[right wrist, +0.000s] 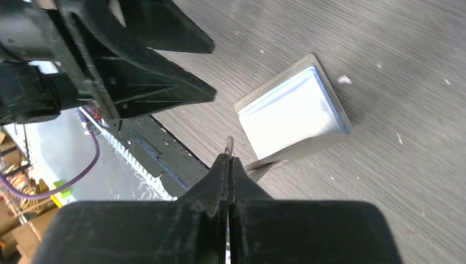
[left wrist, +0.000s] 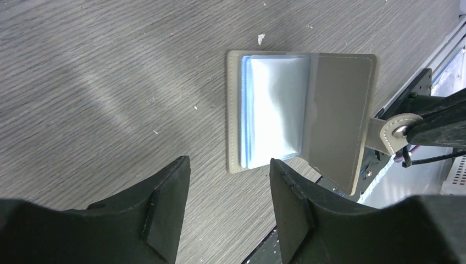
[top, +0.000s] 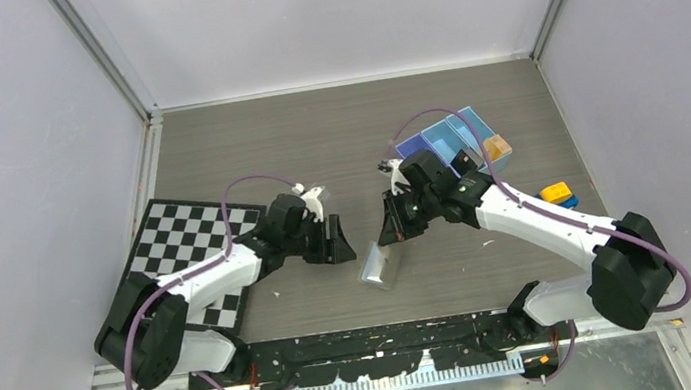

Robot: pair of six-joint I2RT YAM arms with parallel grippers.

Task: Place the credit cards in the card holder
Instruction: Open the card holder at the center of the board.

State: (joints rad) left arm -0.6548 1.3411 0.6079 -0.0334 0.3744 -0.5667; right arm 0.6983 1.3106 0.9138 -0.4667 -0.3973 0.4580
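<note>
The grey-taupe card holder (top: 380,267) lies open on the table between my two grippers, its pale blue pockets (left wrist: 273,110) facing up and holding no card that I can see. One flap (left wrist: 339,115) is lifted. My right gripper (right wrist: 228,158) is shut on the holder's snap tab (left wrist: 391,134), holding that flap up. Just left of the holder hovers my left gripper (left wrist: 228,168), open with nothing between its fingers. An orange credit card (top: 498,147) rests at the right end of the blue tray (top: 442,138).
A checkerboard mat (top: 182,245) lies at the left under my left arm. A small yellow and blue object (top: 557,193) sits at the right near the wall. The table's front edge and metal rail (top: 381,340) run just below the holder.
</note>
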